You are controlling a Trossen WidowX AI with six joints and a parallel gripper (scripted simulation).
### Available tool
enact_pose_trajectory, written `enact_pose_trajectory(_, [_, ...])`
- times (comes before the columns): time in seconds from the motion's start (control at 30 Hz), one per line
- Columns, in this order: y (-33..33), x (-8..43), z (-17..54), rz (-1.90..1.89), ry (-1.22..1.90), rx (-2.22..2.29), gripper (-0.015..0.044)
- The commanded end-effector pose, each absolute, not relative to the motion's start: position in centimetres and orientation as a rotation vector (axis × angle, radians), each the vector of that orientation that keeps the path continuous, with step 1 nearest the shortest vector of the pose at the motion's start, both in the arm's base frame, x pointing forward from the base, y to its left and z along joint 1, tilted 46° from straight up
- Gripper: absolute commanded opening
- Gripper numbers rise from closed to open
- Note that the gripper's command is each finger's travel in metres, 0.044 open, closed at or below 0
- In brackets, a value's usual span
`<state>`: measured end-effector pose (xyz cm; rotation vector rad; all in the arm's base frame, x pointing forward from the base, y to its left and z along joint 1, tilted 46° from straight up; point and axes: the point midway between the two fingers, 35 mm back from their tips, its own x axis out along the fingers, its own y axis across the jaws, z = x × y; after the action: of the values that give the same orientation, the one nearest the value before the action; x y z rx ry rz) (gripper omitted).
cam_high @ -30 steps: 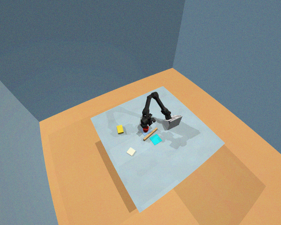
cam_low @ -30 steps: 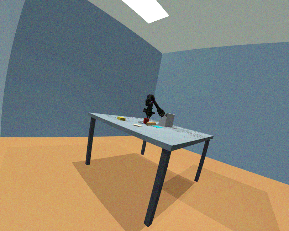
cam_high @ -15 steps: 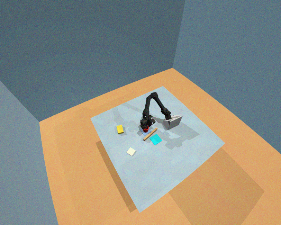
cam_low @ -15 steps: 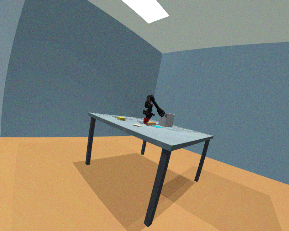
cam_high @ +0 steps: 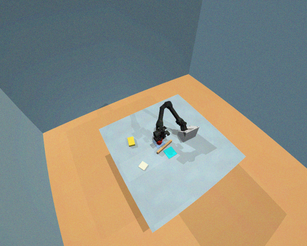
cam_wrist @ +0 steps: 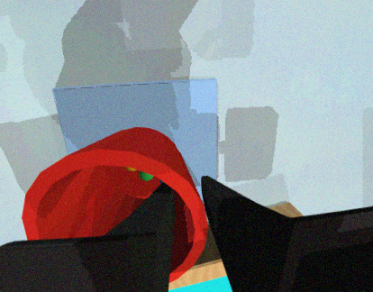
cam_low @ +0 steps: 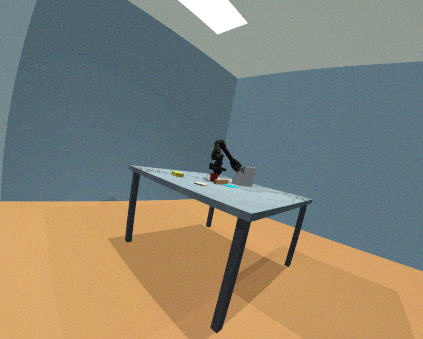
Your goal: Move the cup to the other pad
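Note:
The red cup (cam_high: 159,142) (cam_low: 213,177) (cam_wrist: 141,139) is on the blue pad (cam_high: 162,144) (cam_wrist: 199,96); its base is hidden. A green marble (cam_wrist: 146,175) and part of a yellow marble (cam_wrist: 131,168) show inside. My gripper (cam_high: 160,138) (cam_low: 217,173) (cam_wrist: 186,184) points down at the cup with its fingers only a little apart, one inside the cup and one outside. The cup's wall stands between them with gaps visible, so I read it as narrowly open. The cyan pad (cam_high: 170,152) (cam_low: 230,185) (cam_wrist: 201,286) bears nothing.
A wooden bar (cam_high: 164,147) (cam_low: 221,181) (cam_wrist: 199,270) lies between the two pads, close to the cup. A yellow block (cam_high: 131,141) (cam_low: 177,173) and a cream tile (cam_high: 143,165) (cam_low: 200,183) lie farther off. The arm's grey mount (cam_high: 190,134) (cam_low: 244,178) stands near the cyan pad.

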<state>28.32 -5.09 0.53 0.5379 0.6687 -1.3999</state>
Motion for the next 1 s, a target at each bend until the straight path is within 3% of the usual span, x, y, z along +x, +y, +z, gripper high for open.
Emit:
enact_pose_trajectory(0.0, [-5.1,28.3,0.6,-1.400,0.668,0.539,0.0049])
enact_pose_trajectory(0.27, [-5.1,28.3,0.6,-1.400,0.668,0.539,0.0000])
enact_pose_trajectory(0.97, [-0.5,28.2,4.7,-1.399,0.672,0.534,0.0000])
